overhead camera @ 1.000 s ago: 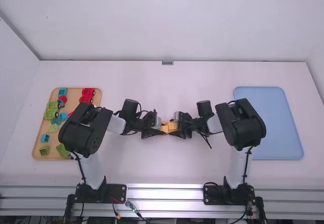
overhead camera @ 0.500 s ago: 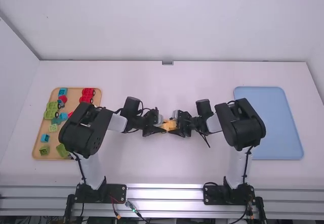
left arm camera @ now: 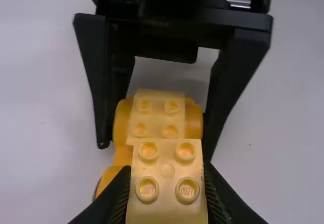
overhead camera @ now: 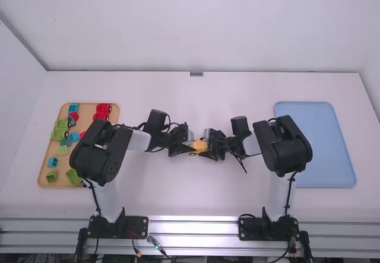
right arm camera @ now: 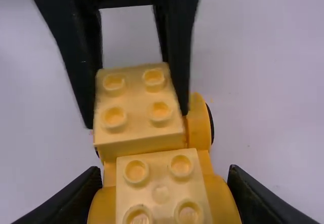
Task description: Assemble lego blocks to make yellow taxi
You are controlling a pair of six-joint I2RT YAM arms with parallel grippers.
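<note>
Above the middle of the table, my left gripper (overhead camera: 187,148) and right gripper (overhead camera: 212,148) face each other over a yellow wheeled base (overhead camera: 200,146). In the left wrist view, my left gripper (left arm camera: 167,183) is shut on a pale yellow four-stud brick (left arm camera: 167,174). Behind it, a second yellow brick (left arm camera: 157,114) sits on the base between the right gripper's fingers. The right wrist view has my right gripper (right arm camera: 164,183) shut around the base (right arm camera: 218,196), whose brick (right arm camera: 161,183) is nearest. Beyond stands the left gripper's brick (right arm camera: 137,107), slightly skewed; whether its studs are fully seated, I cannot tell.
At the left, a wooden tray (overhead camera: 43,177) holds several green, blue and red blocks, including red wheeled pieces (overhead camera: 102,111) and a green wheeled piece (overhead camera: 60,129). A light blue tray (overhead camera: 317,144) lies at the right, beyond the right arm's elbow.
My left gripper and its wrist have shifted slightly to the right and turned a little, staying at the yellow pieces. The right arm has barely moved.
</note>
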